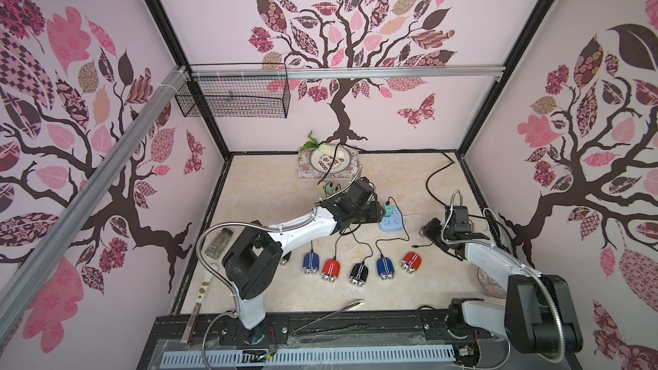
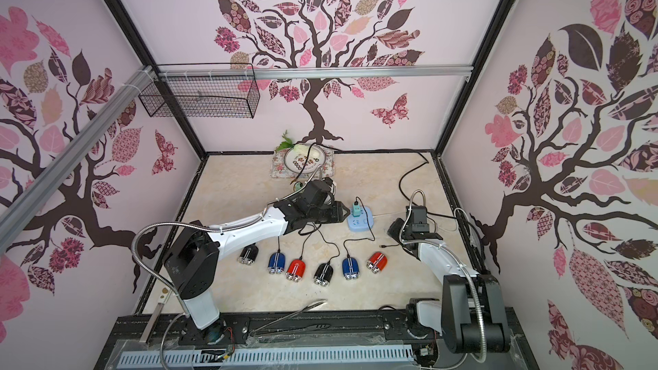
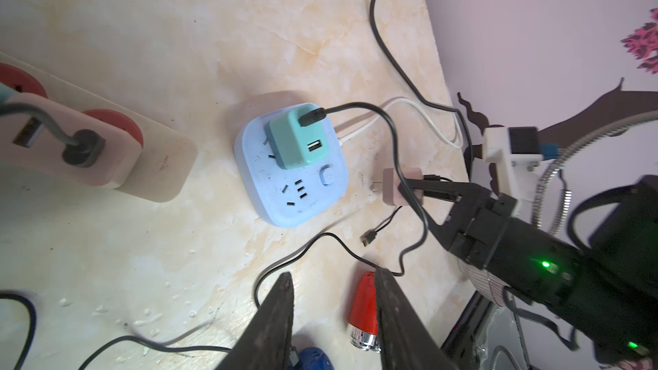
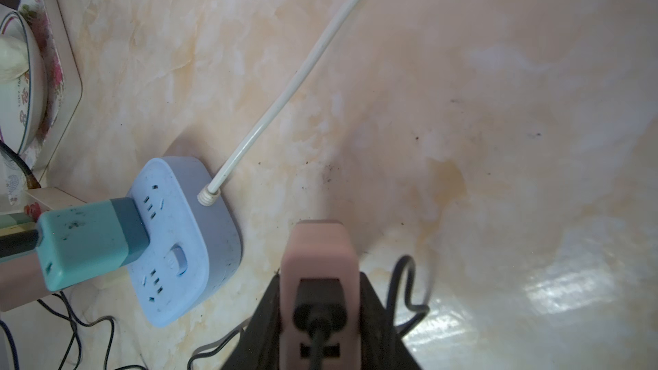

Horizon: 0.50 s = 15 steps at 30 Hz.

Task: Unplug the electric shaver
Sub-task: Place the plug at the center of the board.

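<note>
Beside blue power strip [image 3: 302, 204], pink adapter [image 3: 391, 186] prongs point stripward.

Showing a pale blue power strip [image 3: 270, 186], a teal adapter [image 3: 295, 140] and a dusty pink adapter [image 4: 317, 250]. Displaying white stripes down a red shaver [image 1: 411, 262], a blue shaver [image 1: 311, 261] and a black shaver [image 1: 359, 274]. Carrying cream marbling across the table [image 1: 270, 201], brown-and-pink leafy trees over the walls [image 1: 391, 119].

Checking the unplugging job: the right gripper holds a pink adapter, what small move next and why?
Probably lower the pink adapter onto the table and open the right gripper: it already sits clear of the blue power strip, so the pull looks done.
</note>
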Available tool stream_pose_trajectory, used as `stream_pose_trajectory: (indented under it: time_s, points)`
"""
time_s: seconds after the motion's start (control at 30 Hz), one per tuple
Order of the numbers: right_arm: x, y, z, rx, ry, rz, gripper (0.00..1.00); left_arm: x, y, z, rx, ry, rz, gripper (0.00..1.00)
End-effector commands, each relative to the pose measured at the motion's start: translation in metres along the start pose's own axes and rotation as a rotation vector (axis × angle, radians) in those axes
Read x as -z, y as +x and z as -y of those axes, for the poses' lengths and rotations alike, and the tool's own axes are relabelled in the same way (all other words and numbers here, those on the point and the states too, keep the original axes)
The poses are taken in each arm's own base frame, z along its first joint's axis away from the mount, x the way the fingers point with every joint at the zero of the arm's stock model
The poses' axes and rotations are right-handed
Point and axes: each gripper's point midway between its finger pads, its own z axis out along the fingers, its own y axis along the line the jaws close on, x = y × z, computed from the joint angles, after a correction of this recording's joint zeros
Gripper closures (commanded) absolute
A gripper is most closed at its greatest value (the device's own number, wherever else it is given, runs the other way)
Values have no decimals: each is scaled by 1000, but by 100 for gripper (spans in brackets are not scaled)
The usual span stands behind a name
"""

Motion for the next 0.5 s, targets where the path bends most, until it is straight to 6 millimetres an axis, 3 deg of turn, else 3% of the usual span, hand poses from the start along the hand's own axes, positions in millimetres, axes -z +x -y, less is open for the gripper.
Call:
stream_pose_trajectory:
  time_s: [0.0,0.2,0.47]
  points:
    - [-5,1,-7,-58,-95,-20,70,14,-12,20,17,113,34,58]
    - [-14,9,8,-149,-142,-65,69,18,-19,27,27,165,30,56]
    - [-24,19,28,-167,-87,-112,57,8,-15,19,41,162,6,55]
